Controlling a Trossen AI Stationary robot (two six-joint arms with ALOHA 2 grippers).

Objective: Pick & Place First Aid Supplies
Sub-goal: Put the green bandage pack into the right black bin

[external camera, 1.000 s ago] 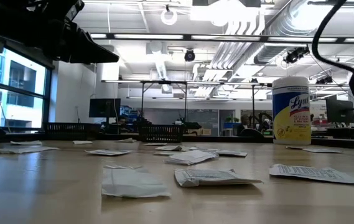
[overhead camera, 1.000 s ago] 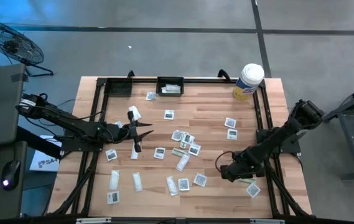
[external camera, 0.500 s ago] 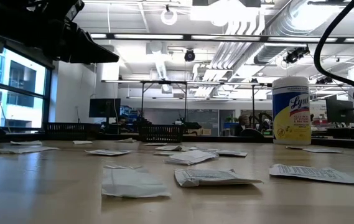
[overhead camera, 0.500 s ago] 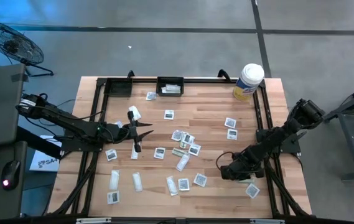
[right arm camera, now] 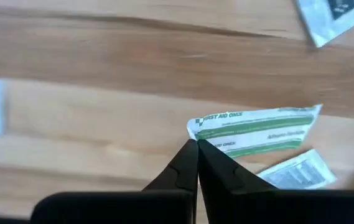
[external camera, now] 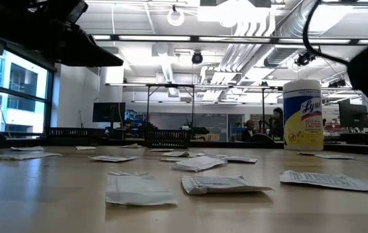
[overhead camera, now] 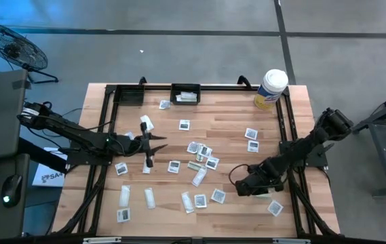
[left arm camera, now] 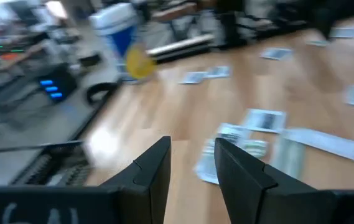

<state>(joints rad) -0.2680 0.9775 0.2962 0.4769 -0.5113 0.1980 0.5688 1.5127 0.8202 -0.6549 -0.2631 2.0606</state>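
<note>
First aid supplies lie scattered flat on the wooden table (overhead camera: 226, 122): white square packets such as one (overhead camera: 218, 196) near the front, and narrow strips (overhead camera: 149, 197). My right gripper (right arm camera: 197, 144) points steeply down at the table's front right (overhead camera: 241, 189). It is shut on a white packet with green stripes (right arm camera: 257, 132). My left gripper (left arm camera: 192, 146) hovers over the table's left half (overhead camera: 160, 141). It points about level toward the right and is open, with nothing between its fingers. My right gripper pinches the green-striped packet by one end corner (right arm camera: 195, 134), just at the fingertips. The fingers come from above, pointing steeply down. The packet stands out sideways from the fingertips, about flat. Whether its free end (right arm camera: 310, 115) is clear of the table I cannot tell.
A black bin (overhead camera: 185, 93) with packets in it sits at the far edge, and a smaller one (overhead camera: 130, 95) to its left. A white tub with a yellow label (overhead camera: 271, 89) stands at the far right corner. Another packet (right arm camera: 293, 170) lies beside the held one.
My right gripper has shut on the green-striped packet. It has then moved a little toward the table's left and risen slightly, taking the packet's end along.
</note>
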